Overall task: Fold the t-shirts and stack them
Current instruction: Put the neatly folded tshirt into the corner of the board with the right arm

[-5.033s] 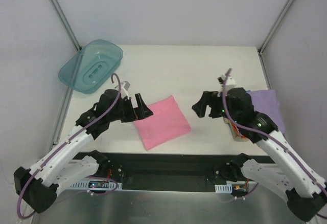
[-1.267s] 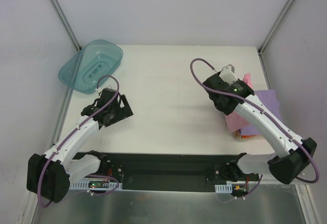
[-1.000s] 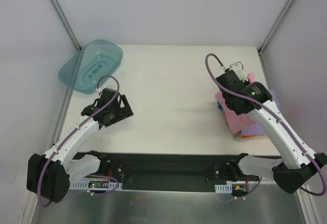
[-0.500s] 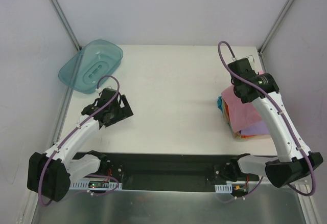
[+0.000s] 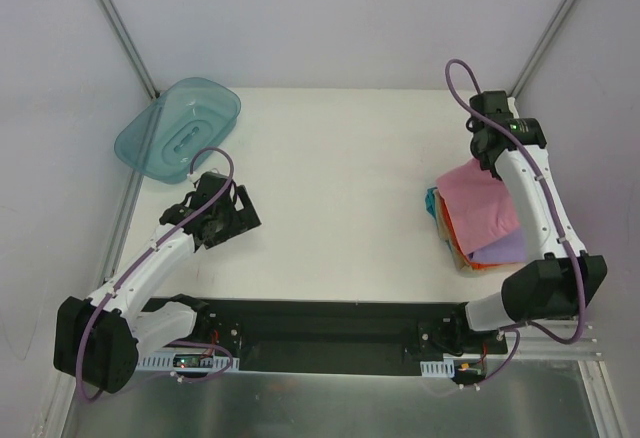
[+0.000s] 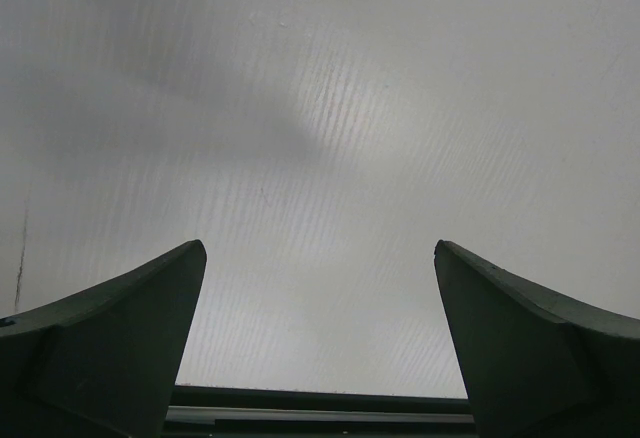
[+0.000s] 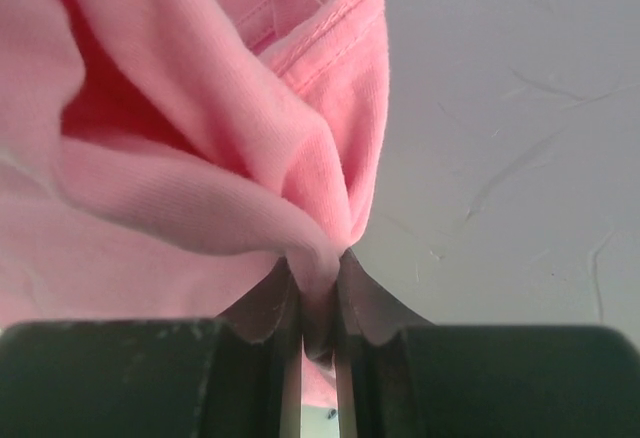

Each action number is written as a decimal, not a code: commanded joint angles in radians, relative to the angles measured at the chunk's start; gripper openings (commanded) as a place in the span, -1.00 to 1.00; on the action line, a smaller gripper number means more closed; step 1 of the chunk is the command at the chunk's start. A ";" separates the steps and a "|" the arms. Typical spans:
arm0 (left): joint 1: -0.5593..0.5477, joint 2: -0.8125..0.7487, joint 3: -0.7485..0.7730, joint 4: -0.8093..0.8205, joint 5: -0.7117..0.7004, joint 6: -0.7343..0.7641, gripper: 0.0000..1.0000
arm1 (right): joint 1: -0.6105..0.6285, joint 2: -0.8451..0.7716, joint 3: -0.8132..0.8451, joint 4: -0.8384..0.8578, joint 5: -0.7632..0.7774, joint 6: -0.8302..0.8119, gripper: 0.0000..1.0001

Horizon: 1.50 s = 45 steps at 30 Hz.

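Note:
The folded pink t-shirt [image 5: 478,201] lies over a stack at the right edge of the table, where lavender [image 5: 505,248], orange [image 5: 452,230] and teal [image 5: 433,203] t-shirts show underneath. My right gripper [image 5: 487,160] is at the pink shirt's far edge, shut on a bunched fold of the pink t-shirt [image 7: 230,168] that is pinched between the right gripper [image 7: 318,263] fingers. My left gripper [image 5: 243,216] hangs open over bare table at the left, with nothing between the fingers of the left gripper [image 6: 318,253].
A translucent teal plastic tub [image 5: 180,128] sits at the far left corner. Frame posts [image 5: 120,28] rise at the back corners, and the side walls stand close to both arms.
The right gripper has carried the pink t-shirt from the table's middle to the right and spread it over the stack, ending at the far right. The left arm drew back left and stayed open.

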 commanded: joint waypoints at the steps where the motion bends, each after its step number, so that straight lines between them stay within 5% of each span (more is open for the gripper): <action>1: 0.017 -0.006 0.000 -0.002 0.009 0.010 0.99 | -0.044 0.001 -0.004 0.097 0.031 -0.039 -0.99; 25: 0.028 0.002 -0.002 0.001 0.006 0.016 0.99 | -0.274 0.116 -0.121 0.276 -0.125 -0.025 -0.91; 29: 0.028 0.003 -0.002 0.001 0.004 0.017 0.99 | -0.290 0.148 -0.101 0.233 -0.163 0.016 -0.33; 33: 0.028 0.002 0.000 0.002 0.009 0.020 0.99 | -0.291 0.162 -0.058 0.158 -0.153 0.077 0.01; 36: 0.029 0.000 0.000 0.002 0.012 0.020 0.98 | -0.291 0.146 -0.038 0.128 -0.157 0.108 0.98; 45: 0.028 -0.018 -0.003 0.001 0.015 0.019 0.99 | -0.290 -0.061 -0.099 0.188 -0.399 0.271 0.93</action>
